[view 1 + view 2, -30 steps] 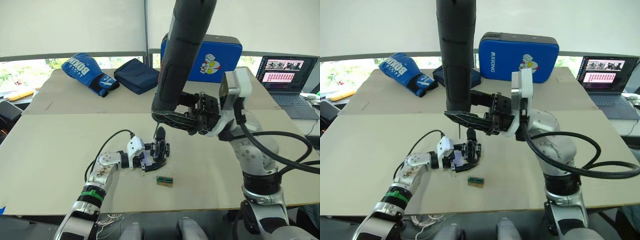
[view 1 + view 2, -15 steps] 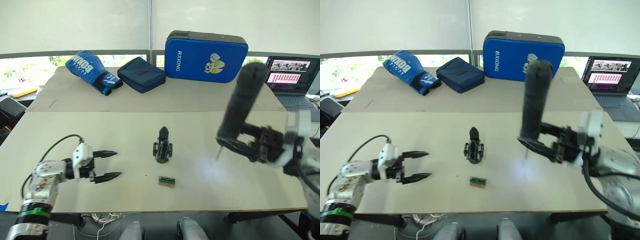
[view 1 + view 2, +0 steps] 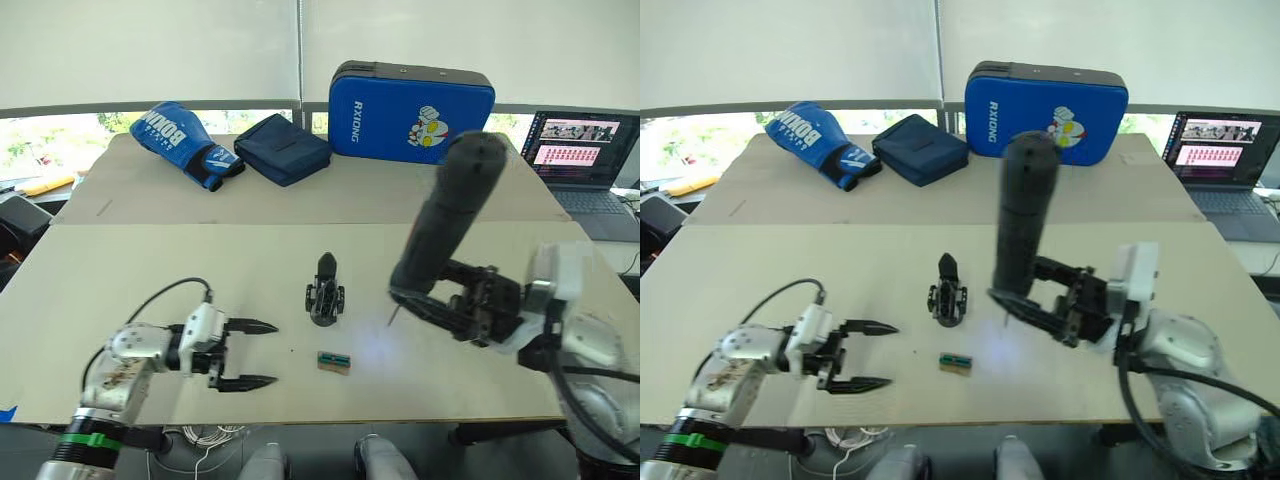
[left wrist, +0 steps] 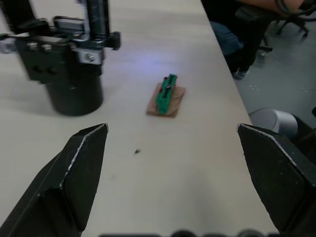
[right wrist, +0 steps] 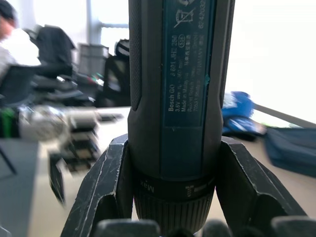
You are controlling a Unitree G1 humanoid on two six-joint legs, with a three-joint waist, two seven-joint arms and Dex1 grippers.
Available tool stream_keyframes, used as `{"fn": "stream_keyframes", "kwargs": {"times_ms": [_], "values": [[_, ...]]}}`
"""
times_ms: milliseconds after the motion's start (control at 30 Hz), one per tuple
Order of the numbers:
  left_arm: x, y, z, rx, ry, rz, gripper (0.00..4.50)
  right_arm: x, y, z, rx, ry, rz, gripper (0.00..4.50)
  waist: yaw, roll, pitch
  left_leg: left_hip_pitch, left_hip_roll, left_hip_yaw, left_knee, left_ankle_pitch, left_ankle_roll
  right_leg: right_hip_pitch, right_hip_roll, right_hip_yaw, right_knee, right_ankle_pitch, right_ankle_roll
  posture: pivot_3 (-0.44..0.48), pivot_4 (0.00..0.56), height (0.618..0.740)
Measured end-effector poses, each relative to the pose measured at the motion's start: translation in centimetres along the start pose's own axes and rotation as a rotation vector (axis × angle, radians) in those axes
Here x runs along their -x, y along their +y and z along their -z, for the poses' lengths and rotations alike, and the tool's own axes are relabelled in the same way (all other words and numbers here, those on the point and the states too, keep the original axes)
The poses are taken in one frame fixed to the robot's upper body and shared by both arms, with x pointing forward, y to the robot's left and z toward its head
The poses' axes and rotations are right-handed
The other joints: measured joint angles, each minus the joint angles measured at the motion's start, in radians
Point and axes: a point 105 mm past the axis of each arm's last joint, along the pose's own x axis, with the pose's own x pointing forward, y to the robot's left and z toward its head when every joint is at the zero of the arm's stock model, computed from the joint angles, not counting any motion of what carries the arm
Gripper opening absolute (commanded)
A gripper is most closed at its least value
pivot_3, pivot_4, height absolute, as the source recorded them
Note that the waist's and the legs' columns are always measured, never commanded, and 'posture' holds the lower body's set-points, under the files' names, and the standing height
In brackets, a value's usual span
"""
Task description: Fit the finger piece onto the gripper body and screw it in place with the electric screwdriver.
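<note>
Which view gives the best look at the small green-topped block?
The left wrist view: the green-topped block sits large and unobstructed between the open left end effector fingers. Both eye views show it only as a small speck on the table.

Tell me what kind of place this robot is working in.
Probably an office or lab used for robot trials, not a workshop. An open laptop sits at the far right of the table, a blue boxing glove and blue strike pad lie by the windows, and office chairs stand behind.
</note>
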Motion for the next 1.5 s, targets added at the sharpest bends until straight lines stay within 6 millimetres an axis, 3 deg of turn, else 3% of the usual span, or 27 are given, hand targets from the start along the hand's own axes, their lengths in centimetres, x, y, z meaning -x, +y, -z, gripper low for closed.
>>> {"fn": "stream_keyframes", "kwargs": {"times_ms": [133,367,567,1100,1500], "values": [[-2.4,0.0,0.5,0.013,0.009,0.023,4.41,-2.0,1.6,0.4,-0.052,-0.050,-0.080,1.90,0.002,-0.001,0.000,0.000,0.000,0.000,0.001,0.000,0.000,0.000,0.000,0.000,0.000,0.000,0.000,0.000,0.150,0.740],[-5.2,-0.5,1.8,0.020,0.039,0.038,4.41,-3.3,1.8,2.1,-0.028,-0.024,-0.138,1.90,0.002,-0.001,0.000,0.000,0.000,0.000,0.001,0.000,0.000,0.000,0.000,0.000,0.000,0.000,0.000,0.000,0.150,0.740],[-6.5,0.0,1.7,-0.041,0.034,0.001,4.41,-3.8,2.2,3.6,-0.051,-0.021,-0.167,1.90,0.008,0.000,0.000,0.001,-0.001,-0.001,0.001,0.000,0.000,0.002,0.000,-0.001,0.000,0.000,0.000,0.000,0.150,0.740],[-7.1,-0.1,1.9,-0.060,0.030,0.017,4.41,-3.9,2.5,5.5,-0.080,0.000,-0.177,1.90,0.010,0.000,-0.001,0.003,-0.002,-0.001,0.002,0.000,0.000,0.003,-0.001,-0.001,0.001,0.000,0.000,0.000,0.150,0.740],[-7.2,-0.1,1.9,-0.051,0.028,0.016,4.41,-3.8,2.2,5.9,-0.072,0.007,-0.162,1.90,0.011,0.000,-0.001,0.003,-0.002,-0.001,0.002,0.000,0.000,0.003,-0.001,-0.001,0.001,0.000,0.000,0.000,0.150,0.740]]}}
